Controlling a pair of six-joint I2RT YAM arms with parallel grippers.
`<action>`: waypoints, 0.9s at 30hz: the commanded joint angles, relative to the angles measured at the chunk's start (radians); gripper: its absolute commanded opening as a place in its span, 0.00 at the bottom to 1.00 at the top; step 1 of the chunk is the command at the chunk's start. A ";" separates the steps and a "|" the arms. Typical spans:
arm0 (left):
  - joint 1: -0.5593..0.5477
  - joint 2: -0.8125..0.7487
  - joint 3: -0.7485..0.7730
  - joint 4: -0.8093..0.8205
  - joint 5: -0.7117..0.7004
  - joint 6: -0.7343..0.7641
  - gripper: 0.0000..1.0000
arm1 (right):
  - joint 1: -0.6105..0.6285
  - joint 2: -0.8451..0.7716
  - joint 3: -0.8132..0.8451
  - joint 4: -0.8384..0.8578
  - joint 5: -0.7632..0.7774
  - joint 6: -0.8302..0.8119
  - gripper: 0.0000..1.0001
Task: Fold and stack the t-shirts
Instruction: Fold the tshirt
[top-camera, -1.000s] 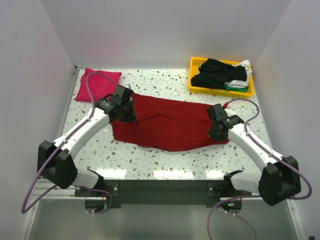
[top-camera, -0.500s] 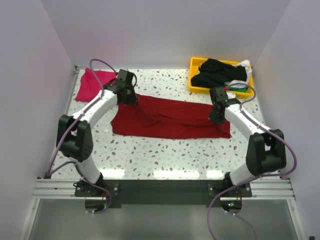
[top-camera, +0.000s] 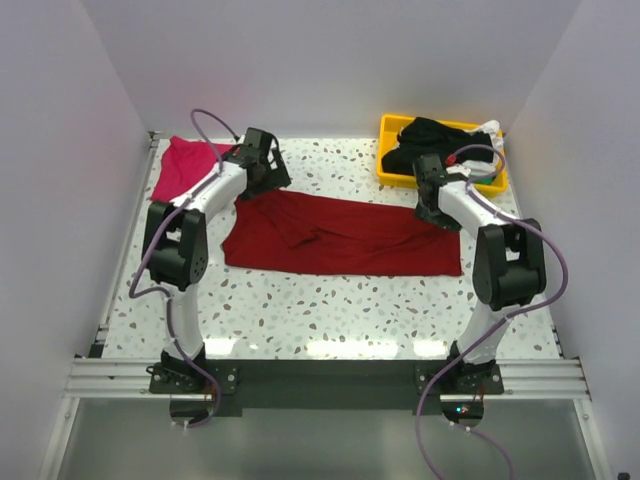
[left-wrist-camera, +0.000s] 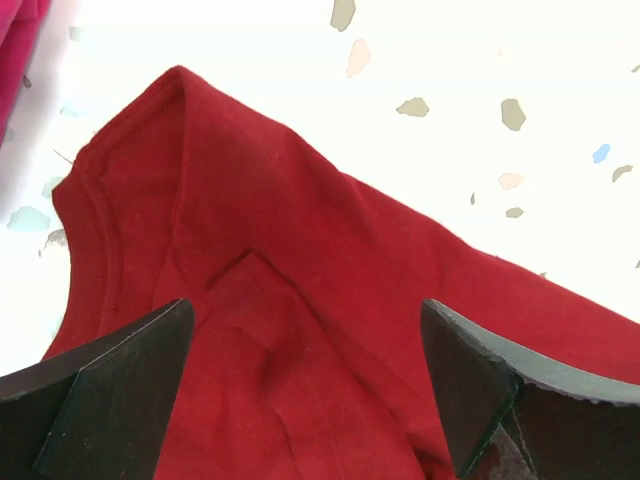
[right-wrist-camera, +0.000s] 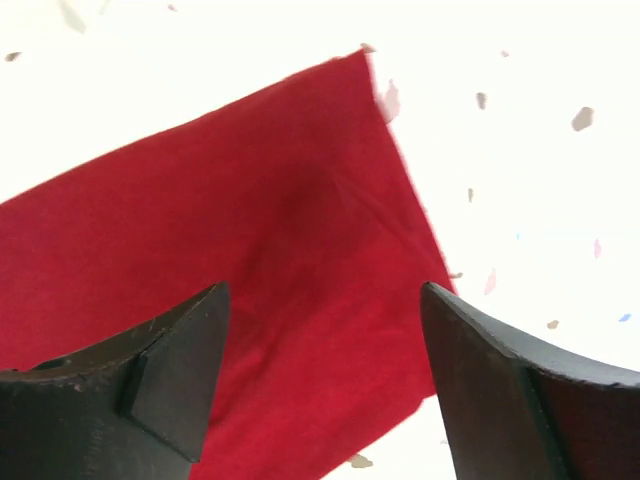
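Observation:
The dark red t-shirt lies on the table as a long band, folded lengthwise. My left gripper hovers open over its far left corner; in the left wrist view the red cloth with a small crease fills the gap in the left gripper. My right gripper stands open over the far right corner, and the right wrist view shows the red shirt's corner under the right gripper. Nothing is held. A magenta-pink t-shirt lies folded at the far left.
A yellow tray at the far right holds black shirts with white and green cloth at its right side. White walls close the table on three sides. The pink shirt's edge shows in the left wrist view.
Both grippers carried the red shirt's near edge to the far side, folding it over, then opened and let go. Both arms now reach far over the table.

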 joint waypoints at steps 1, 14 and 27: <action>0.002 -0.131 -0.078 0.041 0.016 0.011 1.00 | -0.005 -0.073 -0.010 -0.061 0.116 -0.011 0.81; -0.140 -0.380 -0.450 0.138 0.230 0.020 1.00 | -0.003 -0.275 -0.257 0.209 -0.297 -0.105 0.99; -0.192 -0.204 -0.412 0.182 0.281 -0.023 1.00 | -0.009 -0.116 -0.286 0.292 -0.339 -0.103 0.99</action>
